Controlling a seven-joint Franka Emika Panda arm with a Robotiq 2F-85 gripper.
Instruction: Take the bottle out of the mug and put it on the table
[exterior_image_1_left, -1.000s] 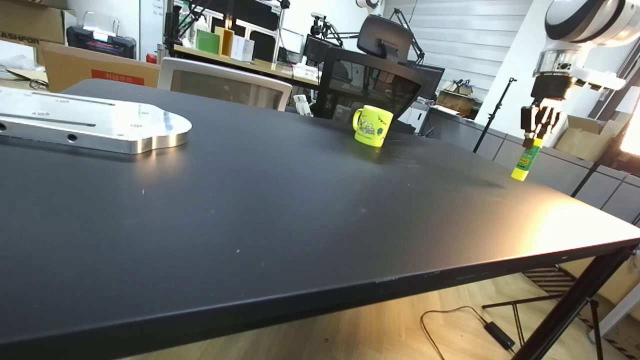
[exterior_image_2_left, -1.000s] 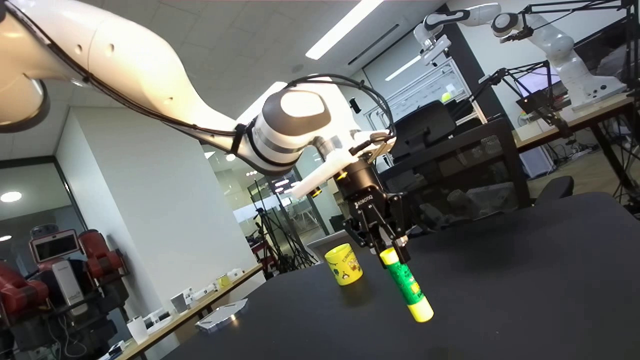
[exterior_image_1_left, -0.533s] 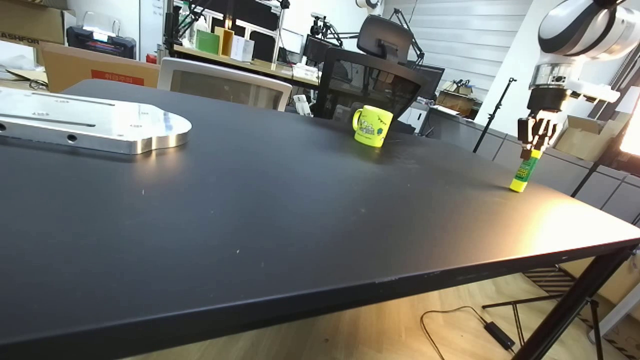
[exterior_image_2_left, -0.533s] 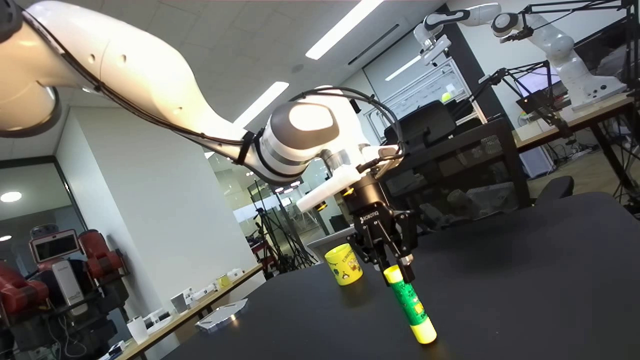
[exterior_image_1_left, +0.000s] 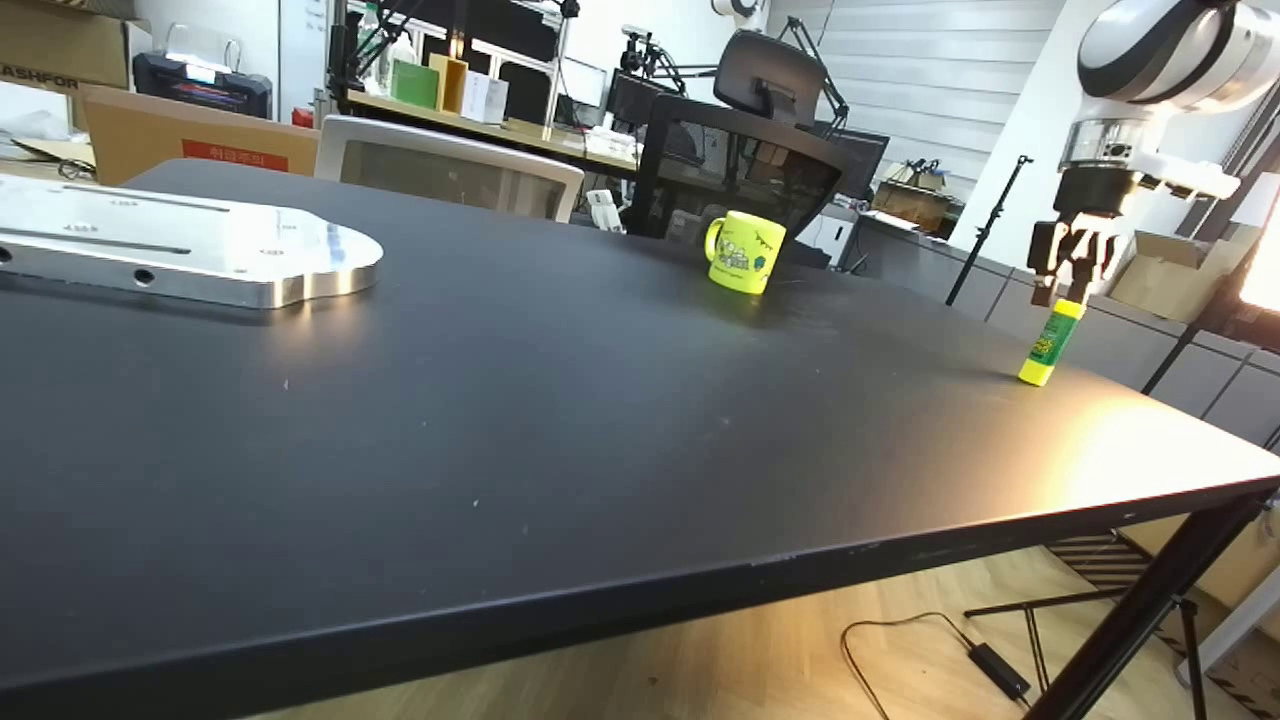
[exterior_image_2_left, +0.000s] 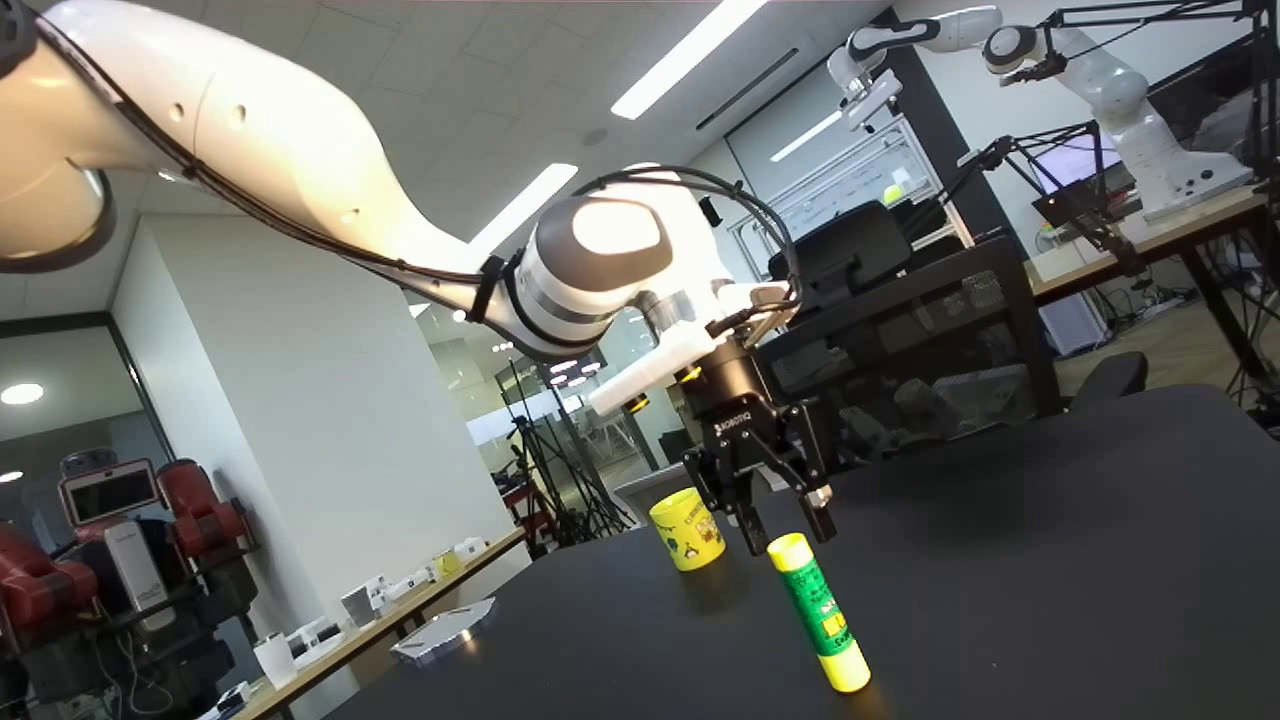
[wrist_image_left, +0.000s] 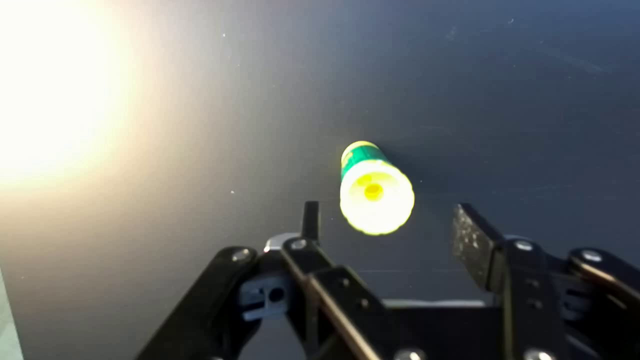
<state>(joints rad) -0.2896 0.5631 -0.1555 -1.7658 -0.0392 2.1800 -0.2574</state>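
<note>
The bottle, a green and yellow glue-stick-like tube (exterior_image_1_left: 1052, 340), stands upright on the dark table (exterior_image_1_left: 550, 430) near its edge. It also shows in an exterior view (exterior_image_2_left: 820, 610) and from above in the wrist view (wrist_image_left: 376, 212). My gripper (exterior_image_2_left: 790, 540) is open just above the bottle's top. In the wrist view the fingers (wrist_image_left: 386, 207) are spread wide, with the bottle's yellow end between and slightly beyond them, touching neither. The yellow mug (exterior_image_1_left: 745, 252) stands upright further off on the table, also seen in an exterior view (exterior_image_2_left: 687, 530). The mug's inside is hidden.
A thick silver metal plate (exterior_image_1_left: 180, 240) lies on the table, also seen in an exterior view (exterior_image_2_left: 445, 630). Chairs (exterior_image_1_left: 745, 150) stand behind the far table edge. A bright lamp (exterior_image_1_left: 1262, 270) stands beyond the table's side.
My gripper came down with the bottle until it stood on the table. Then the fingers opened and let go, and the gripper rose slightly. The mug has not moved.
</note>
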